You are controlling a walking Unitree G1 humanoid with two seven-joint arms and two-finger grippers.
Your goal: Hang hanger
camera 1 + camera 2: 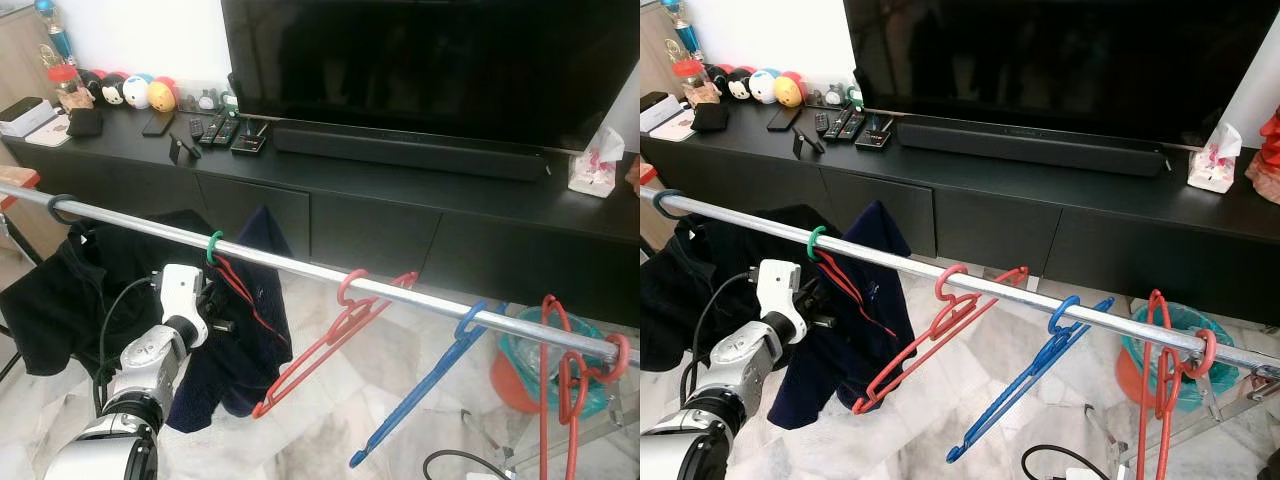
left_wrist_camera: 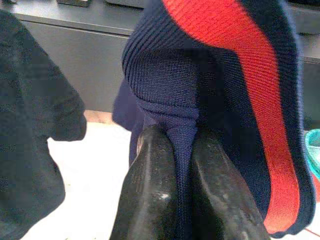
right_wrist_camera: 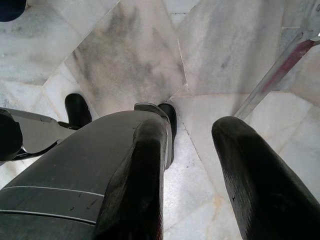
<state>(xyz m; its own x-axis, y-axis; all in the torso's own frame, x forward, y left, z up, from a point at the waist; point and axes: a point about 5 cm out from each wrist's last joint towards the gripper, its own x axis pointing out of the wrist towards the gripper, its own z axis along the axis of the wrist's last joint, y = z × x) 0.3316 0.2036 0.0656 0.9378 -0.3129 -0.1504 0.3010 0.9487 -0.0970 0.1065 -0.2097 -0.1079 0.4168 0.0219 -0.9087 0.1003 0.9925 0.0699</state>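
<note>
Navy cloth with a red stripe was pinched between the left gripper fingers, hanging from the green hanger on the metal rail at left. Releasing cleanly, I judged, meant opening wide and backing off low (no tugging the hook). The right gripper hung parted over marble floor. Cloth hid the hanger's shoulders.

A metal rail runs across the view in front of a black TV cabinet. On the rail hang a green hook carrying a navy garment, a red hanger, a blue hanger and more red hangers. The left arm reaches up beside the garment. A black garment hangs further left.
</note>
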